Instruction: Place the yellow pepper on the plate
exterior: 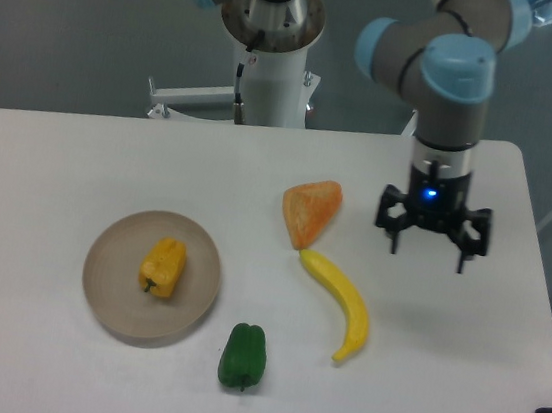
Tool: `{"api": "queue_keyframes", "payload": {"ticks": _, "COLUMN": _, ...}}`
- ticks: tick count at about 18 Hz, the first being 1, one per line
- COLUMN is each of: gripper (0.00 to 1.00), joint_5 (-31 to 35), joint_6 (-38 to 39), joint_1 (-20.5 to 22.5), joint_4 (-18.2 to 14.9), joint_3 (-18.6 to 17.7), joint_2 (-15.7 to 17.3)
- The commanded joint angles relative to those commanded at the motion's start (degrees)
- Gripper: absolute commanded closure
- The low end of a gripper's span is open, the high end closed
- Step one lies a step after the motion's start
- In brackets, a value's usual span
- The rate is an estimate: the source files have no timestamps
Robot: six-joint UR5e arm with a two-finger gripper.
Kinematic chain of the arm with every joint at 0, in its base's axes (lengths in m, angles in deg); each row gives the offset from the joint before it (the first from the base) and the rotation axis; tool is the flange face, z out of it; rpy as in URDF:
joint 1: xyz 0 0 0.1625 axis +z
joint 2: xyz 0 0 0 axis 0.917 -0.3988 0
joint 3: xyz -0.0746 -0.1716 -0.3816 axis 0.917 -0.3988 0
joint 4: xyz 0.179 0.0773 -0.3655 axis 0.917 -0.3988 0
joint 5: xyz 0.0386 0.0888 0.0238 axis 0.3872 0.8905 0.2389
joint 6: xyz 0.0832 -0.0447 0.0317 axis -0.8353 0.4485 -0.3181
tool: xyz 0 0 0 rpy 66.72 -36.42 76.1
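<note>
The yellow pepper point(163, 266) lies on its side near the middle of the round beige plate point(109, 292) at the left of the table. My gripper point(427, 255) hangs over the right side of the table, far to the right of the plate. Its fingers point(394, 239) are spread wide apart, with nothing between them.
An orange wedge-shaped piece point(312, 211) lies at the table's middle. A long yellow banana point(338, 304) lies just below it. A green pepper point(243, 356) sits near the front edge, right of the plate. The arm's white base column point(271, 70) stands behind the table.
</note>
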Motion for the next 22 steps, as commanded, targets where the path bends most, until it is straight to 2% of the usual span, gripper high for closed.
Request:
{"api": "queue_keyframes", "payload": {"ticks": 8, "gripper": 0.0, "joint_5": 1.32, "joint_6": -1.51, "joint_1": -0.26, "joint_4": 0.26, "joint_3": 0.61, "joint_2": -1.14}}
{"api": "queue_keyframes", "payload": {"ticks": 22, "gripper": 0.0, "joint_5": 1.32, "joint_6": -2.21, "joint_1": -0.44, "joint_4": 0.44, "joint_3": 0.88, "joint_2": -0.97}}
